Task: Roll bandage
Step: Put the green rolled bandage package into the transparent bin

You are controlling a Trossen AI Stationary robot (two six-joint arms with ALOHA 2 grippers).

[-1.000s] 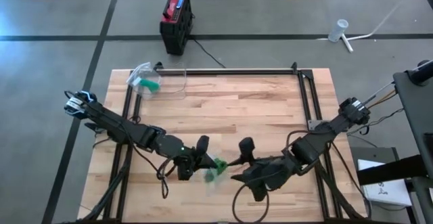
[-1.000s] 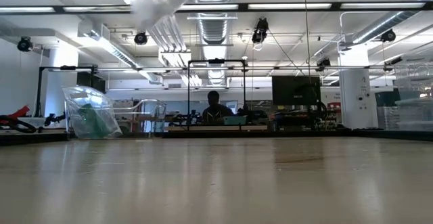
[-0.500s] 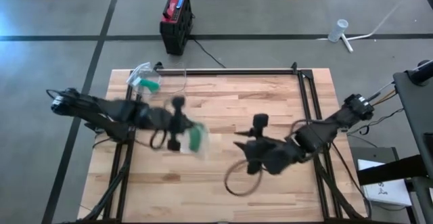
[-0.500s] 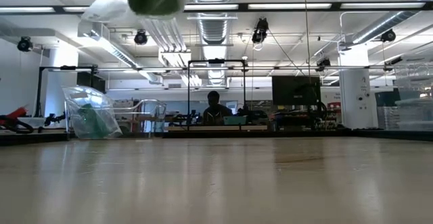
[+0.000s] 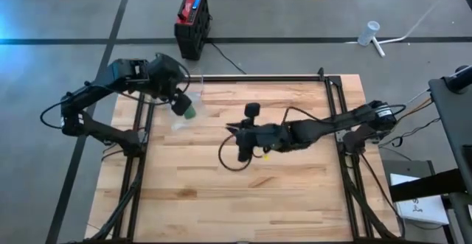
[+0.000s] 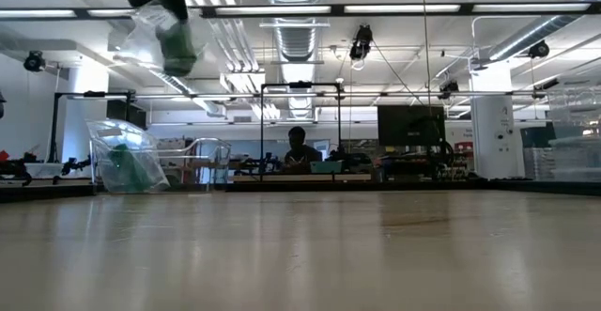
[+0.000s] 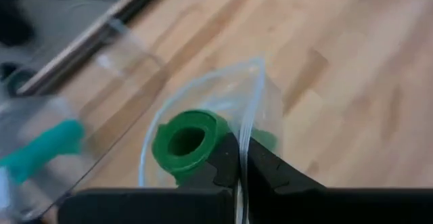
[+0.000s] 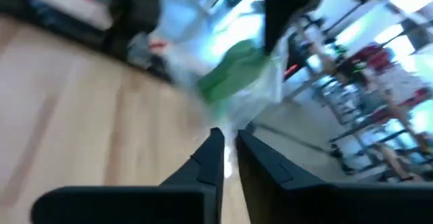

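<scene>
The wooden table fills the middle of the high view, with a black metal frame along its upper edge. At the upper left corner of the table stands a clear container, and beside it lies a clear bag with green things inside; in the low view this bag sits at the left, on the far edge of the table.

The bandage roll is bright green, short and round, with a hollow centre that shows well in the left wrist view. It is inside a thin clear plastic bag that hangs loose around it. In the high view the roll is in the upper left part of the frame, over the left part of the table, just below the clear container. In the low view it hangs high in the upper left, well above the table surface.

The left gripper is clenched on the plastic bag, and the roll hangs right at its fingertips, touching them. The right gripper is near the centre of the frame, well apart from the roll; its fingers stand almost together with only a narrow gap, and nothing is between them.
</scene>
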